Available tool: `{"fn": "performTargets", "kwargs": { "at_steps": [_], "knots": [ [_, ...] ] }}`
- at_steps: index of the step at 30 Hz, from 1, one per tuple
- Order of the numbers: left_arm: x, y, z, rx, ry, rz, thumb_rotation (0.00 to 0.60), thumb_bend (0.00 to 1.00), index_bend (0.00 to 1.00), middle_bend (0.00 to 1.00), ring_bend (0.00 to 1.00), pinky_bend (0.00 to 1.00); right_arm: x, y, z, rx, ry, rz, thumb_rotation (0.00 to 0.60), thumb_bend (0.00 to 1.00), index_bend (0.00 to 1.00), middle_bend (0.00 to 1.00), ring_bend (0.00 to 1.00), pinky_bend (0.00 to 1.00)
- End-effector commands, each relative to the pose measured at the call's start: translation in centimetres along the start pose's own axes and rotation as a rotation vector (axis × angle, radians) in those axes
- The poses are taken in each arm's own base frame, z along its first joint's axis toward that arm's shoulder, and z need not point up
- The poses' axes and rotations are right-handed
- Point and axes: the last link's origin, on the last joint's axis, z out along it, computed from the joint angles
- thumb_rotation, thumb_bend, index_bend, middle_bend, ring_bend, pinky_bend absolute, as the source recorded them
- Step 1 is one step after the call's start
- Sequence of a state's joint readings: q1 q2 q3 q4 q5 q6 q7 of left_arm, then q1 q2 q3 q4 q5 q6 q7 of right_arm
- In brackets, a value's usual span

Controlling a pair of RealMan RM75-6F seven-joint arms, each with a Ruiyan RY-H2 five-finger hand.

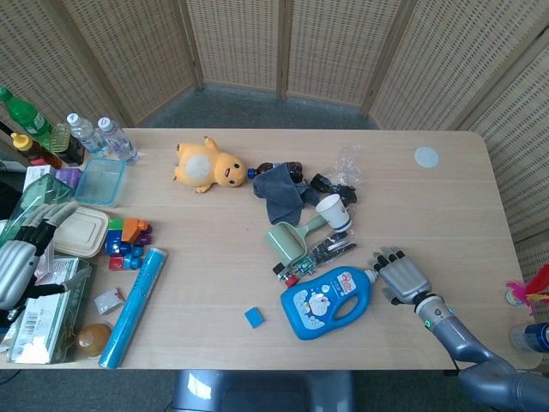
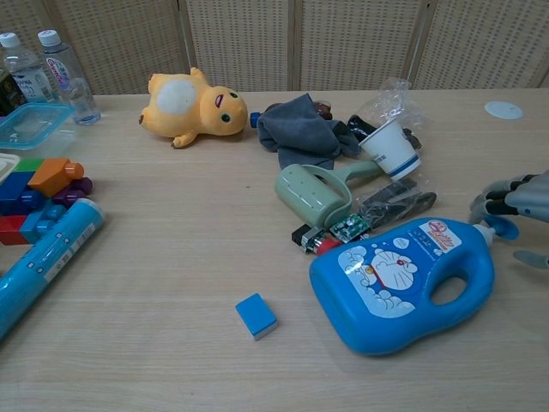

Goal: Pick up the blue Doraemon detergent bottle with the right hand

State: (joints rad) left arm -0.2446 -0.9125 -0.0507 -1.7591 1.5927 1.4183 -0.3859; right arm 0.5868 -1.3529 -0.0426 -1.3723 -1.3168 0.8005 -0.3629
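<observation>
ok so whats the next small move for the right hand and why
Probably close the right hand around the bottle's cap and neck. The blue Doraemon detergent bottle lies flat, unheld; the open fingers sit at its cap.

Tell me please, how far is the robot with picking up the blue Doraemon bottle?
Done: the right hand is beside the neck end of the detergent bottle, fingers by its cap. In hand: nothing, since the fingers are apart and not around it. Left: grip the bottle, which lies flat on the table, and lift it.
</observation>
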Motion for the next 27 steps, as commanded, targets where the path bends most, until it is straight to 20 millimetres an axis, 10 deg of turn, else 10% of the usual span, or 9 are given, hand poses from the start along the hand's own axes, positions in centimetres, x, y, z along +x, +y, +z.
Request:
{"fn": "performTargets", "kwargs": {
  "at_steps": [1,9,27],
  "knots": [
    [0.0,0.0,0.0,-0.002,-0.001,-0.003,0.566,0.30,0.00,0.00,0.00,0.00,-0.2,-0.1,0.0,0.005,-0.003,0.002,0.580,0.48,0.23,0.19,0.00,0.00],
    [0.2,0.0,0.0,-0.006,0.002,-0.011,0.566,0.30,0.00,0.00,0.00,0.00,-0.3,-0.5,0.4,0.014,-0.005,0.013,0.600,0.48,0.28,0.21,0.03,0.06],
    [0.2,-0.1,-0.1,-0.007,0.000,-0.039,0.565,0.30,0.00,0.00,0.00,0.00,0.8,-0.8,0.8,0.016,0.012,0.057,0.600,0.56,0.63,0.62,0.47,0.49]
  ]
}}
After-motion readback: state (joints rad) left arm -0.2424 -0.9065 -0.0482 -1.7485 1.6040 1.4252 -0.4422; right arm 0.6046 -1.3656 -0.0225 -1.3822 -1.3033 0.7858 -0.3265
